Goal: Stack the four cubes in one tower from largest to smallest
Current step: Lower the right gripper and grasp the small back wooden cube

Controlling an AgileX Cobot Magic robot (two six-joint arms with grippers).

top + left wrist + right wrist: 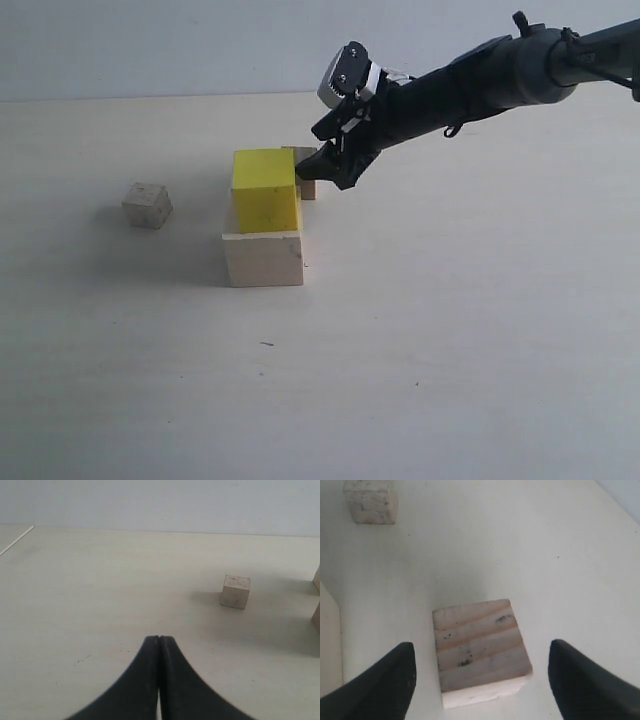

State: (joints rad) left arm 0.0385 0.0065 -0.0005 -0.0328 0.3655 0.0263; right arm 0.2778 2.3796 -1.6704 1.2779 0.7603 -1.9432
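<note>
The yellow cube [265, 190] rests on the large pale cube [263, 258] near the table's middle. One small speckled cube [303, 171] sits on the table just behind this stack, partly hidden by it. My right gripper [325, 167] hangs open right over it; in the right wrist view that cube [479, 650] lies between the two spread fingers, untouched. The other small cube [147, 205] stands alone to the left, also visible as the small cube [235, 591] and the far cube [370, 501]. My left gripper [159, 639] is shut on nothing, high over bare table.
The pale table [450, 330] stretches around the cubes. The right arm [480, 85] reaches in from the upper right. A thin white line [16, 540] marks the table in the left wrist view. A pale block's edge [329, 645] shows beside the right fingers.
</note>
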